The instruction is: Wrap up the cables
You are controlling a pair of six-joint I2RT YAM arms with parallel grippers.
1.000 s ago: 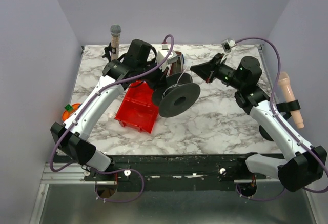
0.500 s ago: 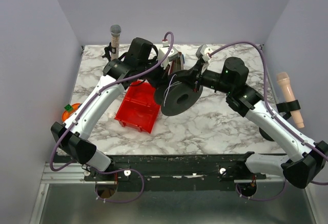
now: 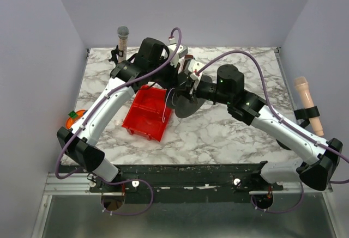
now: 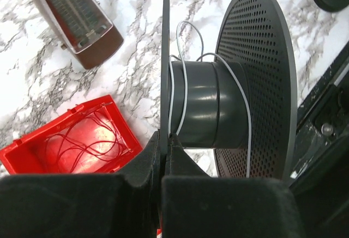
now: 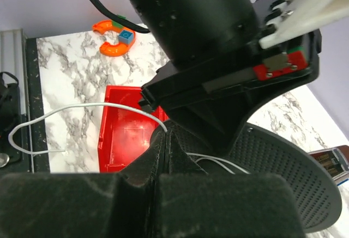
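- Here, the left tool (image 4: 163,142) is clamped on the flange edge of the black spool (image 4: 204,110).
- The right tool (image 5: 166,137) pinches the white cable (image 5: 92,105); the red bin (image 5: 128,140) lies just beyond its tips.

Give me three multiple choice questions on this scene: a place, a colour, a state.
1. Where do loops of the thin white wire lie? A around the spool's core; B on the floor; C on a shelf.
2. What colour is the perforated round spool? A white; B black; C red.
3. The left gripper is: A open; B shut on the bin; C shut on the spool's flange.
A, loops show around the core; B, core and flanges look black; C, it pinches the thin flange.
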